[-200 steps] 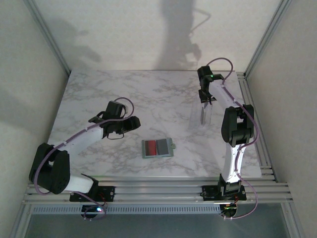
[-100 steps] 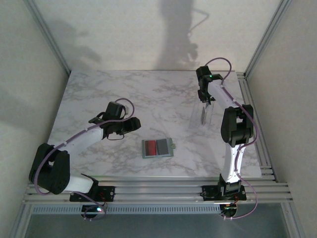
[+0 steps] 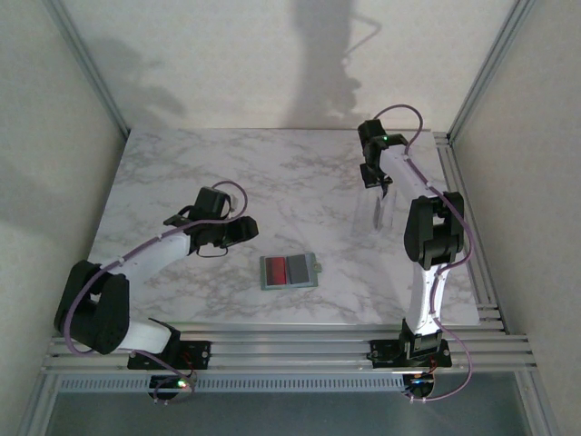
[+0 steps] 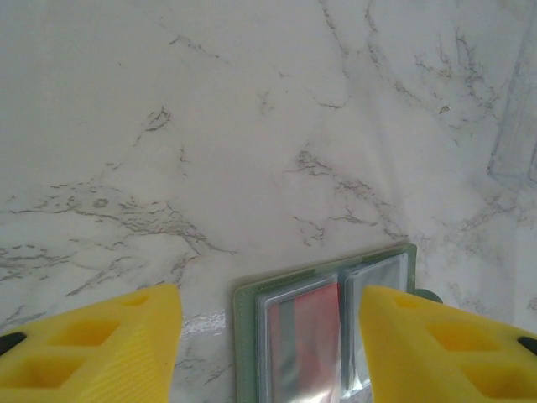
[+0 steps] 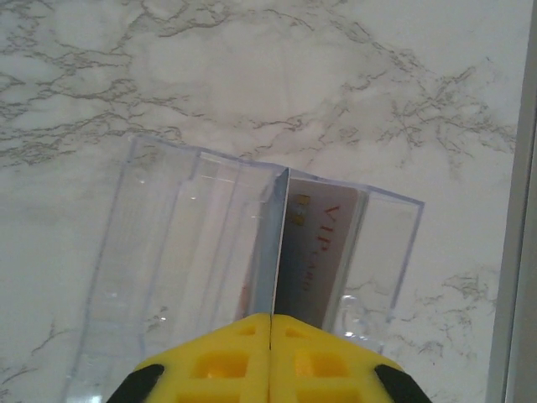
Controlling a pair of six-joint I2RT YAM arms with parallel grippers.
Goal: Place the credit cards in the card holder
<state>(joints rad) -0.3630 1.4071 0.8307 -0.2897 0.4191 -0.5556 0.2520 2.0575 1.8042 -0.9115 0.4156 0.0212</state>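
Right gripper [image 5: 270,323] pinches a pale card [image 5: 267,243] edge-on inside the clear rack [image 5: 151,252]; left gripper [image 4: 268,302] hangs open, card holder [image 4: 243,336] at 6 o'clock.

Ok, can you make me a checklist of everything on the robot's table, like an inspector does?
Surface: marble table, white with grey veins.
Job's things: card holder lies open and flat, with a red card in one pocket; a credit card stands in the rack.
Clutter: one clear plastic rack by the right arm.
Grippers: left fingers open, near the card holder; right fingers shut, seemingly pinching the credit card in the rack.
Cables: purple cables run in loops along both arms.
Surroundings: pale walls and metal frame posts.
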